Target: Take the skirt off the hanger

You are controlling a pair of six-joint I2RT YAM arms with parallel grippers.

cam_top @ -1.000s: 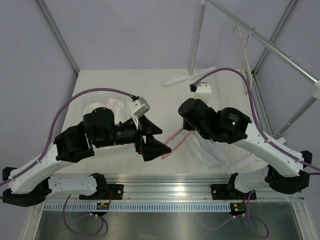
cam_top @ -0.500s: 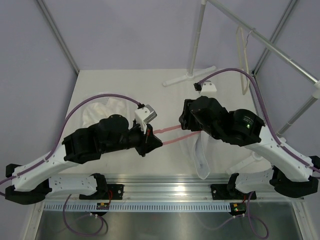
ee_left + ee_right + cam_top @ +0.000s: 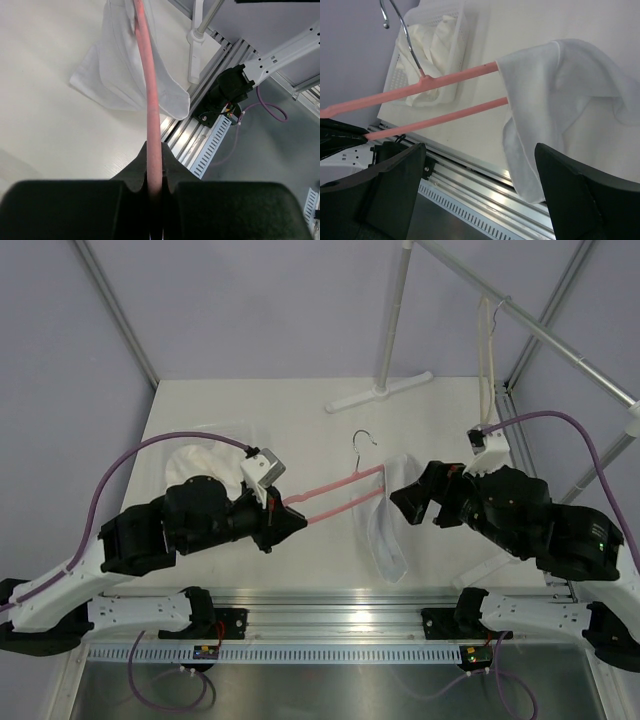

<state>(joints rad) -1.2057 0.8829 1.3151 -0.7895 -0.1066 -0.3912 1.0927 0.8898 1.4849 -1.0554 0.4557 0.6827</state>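
Jaws on the left gripper (image 3: 287, 525) pinch the pink plastic hanger (image 3: 335, 495) by one end, anchoring it, while the right gripper (image 3: 414, 502) gapes empty beside the white fabric skirt (image 3: 386, 532) draped on its other end near the front edge of the counter (image 3: 200, 410).

1. The surface (image 3: 300, 430) was a pale, off-white tabletop, plain and matte, seen from above in the top view.
2. At 9 o'clock a white perforated basket (image 3: 188, 455) sat on it, holding crumpled white cloth (image 3: 215, 452); the left arm hid its near side.
3. At 1 o'clock the white stand foot (image 3: 378, 392) lay flat on the surface, with an upright pole (image 3: 396, 310) rising from it.
4. At 5 o'clock, close to the near edge, the lower end of the white skirt (image 3: 388, 545) hung in the air above the surface, while its upper end was raised higher.
5. Along 6 o'clock an aluminium rail (image 3: 330, 618) bordered the near edge.
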